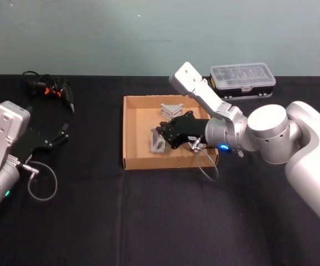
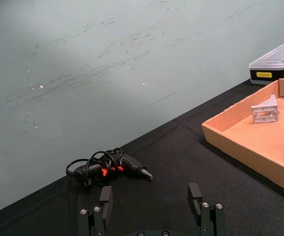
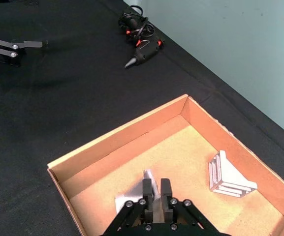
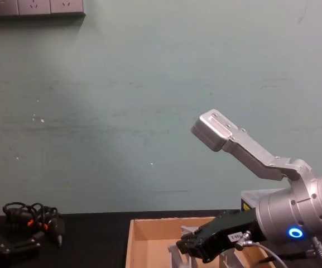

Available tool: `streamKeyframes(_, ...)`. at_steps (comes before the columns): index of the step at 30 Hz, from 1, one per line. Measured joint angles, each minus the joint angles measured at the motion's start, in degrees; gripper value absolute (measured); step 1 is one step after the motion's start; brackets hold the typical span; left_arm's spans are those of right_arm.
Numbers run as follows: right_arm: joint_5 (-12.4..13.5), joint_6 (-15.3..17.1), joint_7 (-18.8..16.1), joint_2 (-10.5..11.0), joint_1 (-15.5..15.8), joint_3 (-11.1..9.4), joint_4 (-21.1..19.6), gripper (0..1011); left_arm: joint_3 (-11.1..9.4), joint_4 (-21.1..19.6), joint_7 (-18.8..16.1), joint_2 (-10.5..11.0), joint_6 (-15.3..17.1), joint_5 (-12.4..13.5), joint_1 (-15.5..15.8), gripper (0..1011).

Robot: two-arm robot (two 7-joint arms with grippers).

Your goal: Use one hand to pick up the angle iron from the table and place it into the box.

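The tan cardboard box [image 1: 131,133] sits mid-table. My right gripper [image 1: 163,134] reaches into it from the right, shut on a grey angle iron [image 1: 157,143] low over the box floor near its left front part. In the right wrist view the fingertips [image 3: 147,188] pinch that angle iron [image 3: 132,200] by its upright flange. A second angle iron [image 1: 171,106] lies by the box's far wall. My left gripper [image 1: 61,134] is parked at the table's left, open and holding nothing, its fingers [image 2: 106,195] spread wide.
A clear-lidded black plastic case [image 1: 243,79] stands behind the box at the right. A black glue gun with coiled cord [image 1: 51,88] lies at the far left. The black table [image 1: 148,221] lies bare in front of the box.
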State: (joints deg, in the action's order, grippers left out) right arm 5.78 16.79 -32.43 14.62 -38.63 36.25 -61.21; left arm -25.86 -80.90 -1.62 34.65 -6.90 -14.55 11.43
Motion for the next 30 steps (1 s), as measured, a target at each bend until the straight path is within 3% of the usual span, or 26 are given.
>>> streamKeyframes(10, 0.0, -0.2, 0.8, 0.4, 1.4, -1.4, -1.9, 369, 0.0, 0.0, 0.0, 0.0, 0.0, 0.0, 0.0, 1000)
streamKeyframes(15, 0.6, -0.3, 2.5, 1.4, 3.6, -3.1, -5.9, 530, 0.0, 0.0, 0.0, 0.0, 0.0, 0.0, 0.0, 1000)
streamKeyframes(22, 1.2, -0.2, 5.0, 3.3, 7.5, -5.4, -12.2, 769, 0.0, 0.0, 0.0, 0.0, 0.0, 0.0, 0.0, 1000)
streamKeyframes(30, 1.4, -2.0, 10.7, 5.1, 14.0, -10.0, -18.6, 966, 0.0, 0.0, 0.0, 0.0, 0.0, 0.0, 0.0, 1000)
